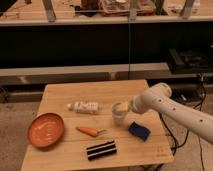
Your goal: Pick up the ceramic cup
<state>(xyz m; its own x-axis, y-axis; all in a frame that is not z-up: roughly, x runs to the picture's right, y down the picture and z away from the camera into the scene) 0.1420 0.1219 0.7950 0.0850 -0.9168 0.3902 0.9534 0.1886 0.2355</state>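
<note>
With the gripper (pixel 126 106) right at the ceramic cup (pixel 119 113) mid-surface between white package (pixel 84 106) and blue sponge (pixel 138 130), jaws' state impossible to tell, best squeezing the rim squarely, then lifting straight up.

My one camera looks down from beyond the table's (pixel 60 92) near edge; gripper (pixel 125 106) hangs mid-table.
</note>
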